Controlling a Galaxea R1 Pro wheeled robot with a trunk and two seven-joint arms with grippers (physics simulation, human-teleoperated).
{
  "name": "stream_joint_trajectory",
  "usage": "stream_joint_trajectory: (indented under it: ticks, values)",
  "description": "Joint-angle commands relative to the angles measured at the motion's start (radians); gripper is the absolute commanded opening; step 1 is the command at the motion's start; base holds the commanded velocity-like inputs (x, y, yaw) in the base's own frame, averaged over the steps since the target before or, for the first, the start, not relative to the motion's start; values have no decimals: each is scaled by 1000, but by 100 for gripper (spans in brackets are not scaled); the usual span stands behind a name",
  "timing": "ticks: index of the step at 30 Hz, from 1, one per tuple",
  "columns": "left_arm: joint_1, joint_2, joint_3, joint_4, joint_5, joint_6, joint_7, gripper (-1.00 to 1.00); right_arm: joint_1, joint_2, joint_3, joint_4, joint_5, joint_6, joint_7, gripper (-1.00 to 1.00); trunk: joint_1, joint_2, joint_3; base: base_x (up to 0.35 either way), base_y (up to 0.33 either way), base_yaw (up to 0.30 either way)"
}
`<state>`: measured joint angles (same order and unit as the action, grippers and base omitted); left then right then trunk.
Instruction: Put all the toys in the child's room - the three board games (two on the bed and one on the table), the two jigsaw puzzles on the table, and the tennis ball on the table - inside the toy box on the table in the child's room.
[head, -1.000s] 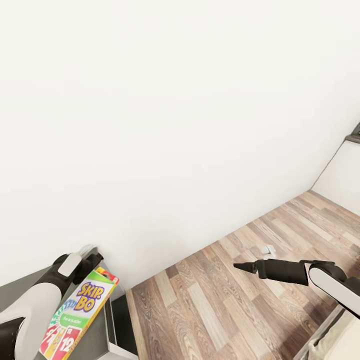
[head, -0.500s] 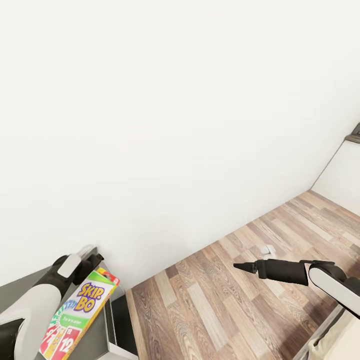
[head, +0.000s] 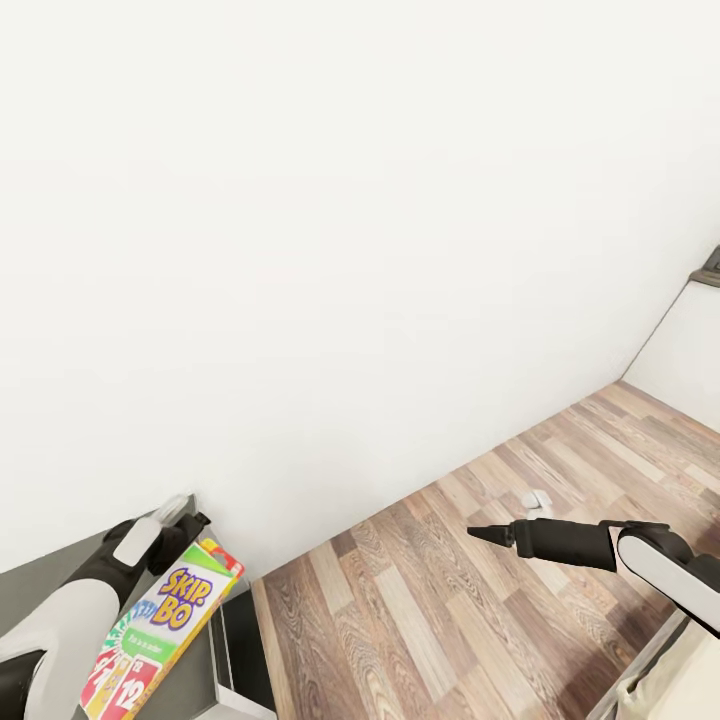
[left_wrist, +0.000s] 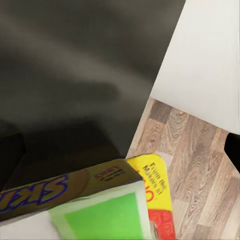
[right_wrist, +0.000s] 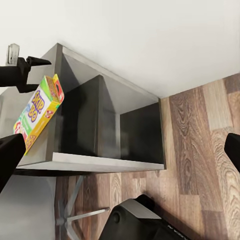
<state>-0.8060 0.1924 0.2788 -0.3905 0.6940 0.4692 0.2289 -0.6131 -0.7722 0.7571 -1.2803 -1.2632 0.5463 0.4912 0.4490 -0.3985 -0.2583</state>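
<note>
My left gripper (head: 180, 527) is open at the top edge of a board game (head: 165, 625), a rainbow "SKIP-BO" box with red cards. The box rests on a low dark-grey cabinet (head: 195, 675). In the right wrist view the same box (right_wrist: 37, 112) lies below the left gripper (right_wrist: 27, 64) on the cabinet's top (right_wrist: 80, 70). The left wrist view looks past the box (left_wrist: 100, 205) at the dark cabinet top. My right gripper (head: 480, 533) is held out over the wood floor, open, with its fingertips (right_wrist: 11, 155) spread wide and nothing between them. The toy box and the table are out of view.
A plain white wall fills most of the head view and meets the wood-plank floor (head: 420, 610). A small white object (head: 537, 498) lies on the floor near the wall. The beige bed corner (head: 665, 690) sits at the lower right. The cabinet has open dark compartments (right_wrist: 100, 125).
My left arm has dipped slightly, and the SKIP-BO box has shifted a little down and to the right. The right arm has stayed still.
</note>
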Motion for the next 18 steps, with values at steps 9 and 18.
stream_joint_trajectory:
  ticks: [9, 18]
  values:
    - [4, -18, 3, -3, 34, 4, -22, 100, -2, -1, 3, 1, -7, 3, 0, 100, 1, -1, -2, 0, 0, 0]
    - [5, -17, 8, -9, 34, 5, -29, 100, -2, -1, 4, 1, -8, 3, 0, 100, 1, -1, -2, 0, 0, 0]
